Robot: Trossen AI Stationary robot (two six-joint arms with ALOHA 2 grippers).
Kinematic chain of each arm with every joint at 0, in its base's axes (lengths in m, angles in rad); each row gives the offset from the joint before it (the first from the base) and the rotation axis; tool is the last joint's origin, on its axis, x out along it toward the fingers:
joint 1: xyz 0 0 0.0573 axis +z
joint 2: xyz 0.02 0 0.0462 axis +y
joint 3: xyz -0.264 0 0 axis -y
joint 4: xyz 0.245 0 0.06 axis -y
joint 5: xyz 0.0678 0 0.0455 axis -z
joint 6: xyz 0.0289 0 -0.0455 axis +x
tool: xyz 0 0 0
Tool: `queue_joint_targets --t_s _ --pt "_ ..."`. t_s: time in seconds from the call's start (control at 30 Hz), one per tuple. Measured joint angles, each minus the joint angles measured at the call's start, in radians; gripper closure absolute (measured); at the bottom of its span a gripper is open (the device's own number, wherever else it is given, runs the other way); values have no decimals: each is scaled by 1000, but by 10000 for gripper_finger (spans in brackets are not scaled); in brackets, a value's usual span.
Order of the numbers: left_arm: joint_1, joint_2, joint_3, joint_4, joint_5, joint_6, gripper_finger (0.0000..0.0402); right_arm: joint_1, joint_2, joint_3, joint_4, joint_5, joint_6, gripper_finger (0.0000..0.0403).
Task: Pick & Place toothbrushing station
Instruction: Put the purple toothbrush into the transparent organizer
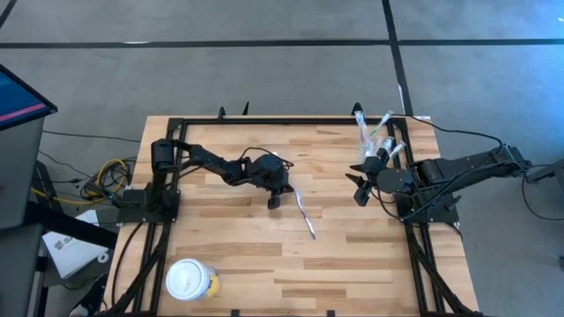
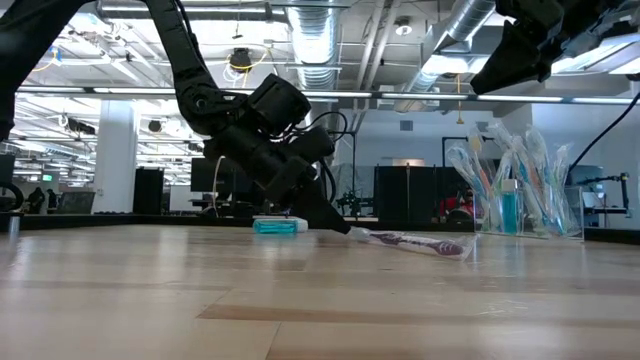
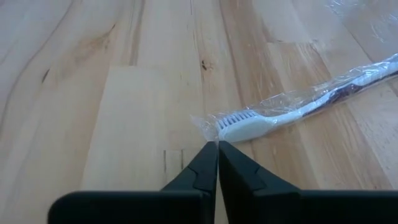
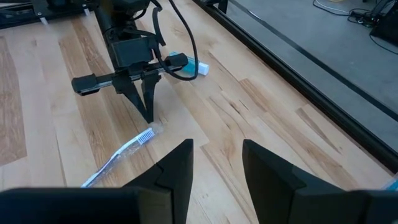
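A white toothbrush in a clear wrapper (image 1: 304,211) (image 3: 298,109) lies flat on the wooden table, mid-table. My left gripper (image 1: 275,202) (image 3: 217,144) is shut at the wrapper's end beside the brush head. A small blue tube with a white cap (image 4: 183,64) (image 2: 277,226) lies just behind the left gripper. At the far right, a clear tumbler (image 2: 515,210) stands upright holding several wrapped toothbrushes (image 1: 374,132). My right gripper (image 1: 359,189) (image 4: 217,162) hangs open above the table to the right of the toothbrush, with nothing between its fingers. My left gripper pinches the clear wrapper's end (image 3: 210,127), just past the bristle head, between its two fingertips. The fingers slant down from the table's left, at a wide angle to the brush. The wrapped toothbrush lies flat on the table.
A round yellow tub with a white lid (image 1: 192,280) stands near the front left edge. The table's black frame (image 1: 291,121) runs along its far and side edges. Bare wood lies between the toothbrush and the front edge.
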Motion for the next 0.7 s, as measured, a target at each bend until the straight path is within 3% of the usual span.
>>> queue_joint_targets --t_s 0.4,0.7 --pt "-14 -23 0 0 -6 -41 401 0 0 0 0 0 0 275" --pt "-57 -242 1 -5 -42 14 401 0 0 0 26 -58 -3 275"
